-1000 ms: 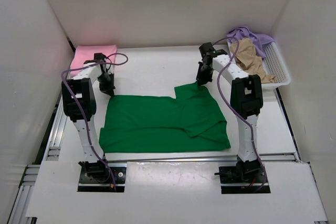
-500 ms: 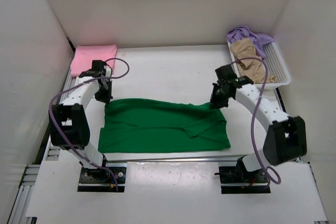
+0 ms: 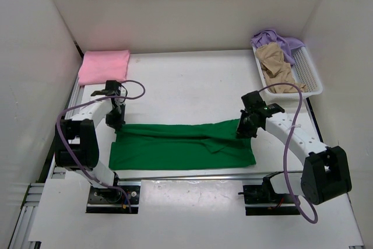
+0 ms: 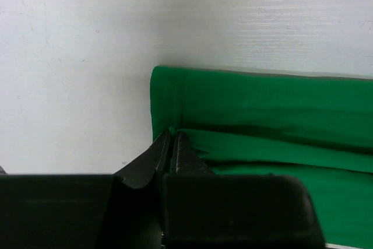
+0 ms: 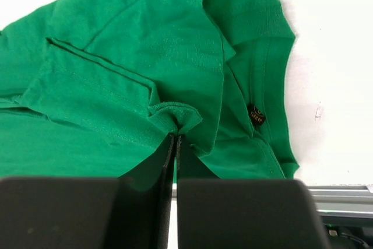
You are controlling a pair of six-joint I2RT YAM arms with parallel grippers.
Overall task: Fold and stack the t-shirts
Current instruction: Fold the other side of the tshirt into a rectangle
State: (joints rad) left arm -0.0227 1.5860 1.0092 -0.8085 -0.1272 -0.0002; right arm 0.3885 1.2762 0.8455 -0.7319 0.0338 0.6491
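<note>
The dark green t-shirt (image 3: 180, 144) lies as a long band near the table's front, its far edge drawn forward over itself. My left gripper (image 3: 115, 123) is shut on its far left corner; in the left wrist view the fingertips (image 4: 170, 135) pinch the green cloth (image 4: 262, 121). My right gripper (image 3: 243, 129) is shut on the far right edge, with a bunched fold of green cloth (image 5: 145, 45) clamped at the gripper tips (image 5: 175, 137). A folded pink t-shirt (image 3: 104, 66) rests at the back left. The tan t-shirt (image 3: 275, 68) and the lavender t-shirt (image 3: 274, 37) lie crumpled in the basket.
The white mesh basket (image 3: 312, 80) stands at the back right by the wall. White walls close in the table on three sides. A metal rail (image 3: 192, 174) runs along the front edge just beyond the green shirt.
Both arms have pulled the green shirt's far edge toward the front, folding it over. The shirt has gone from a wide spread to a narrow band.
</note>
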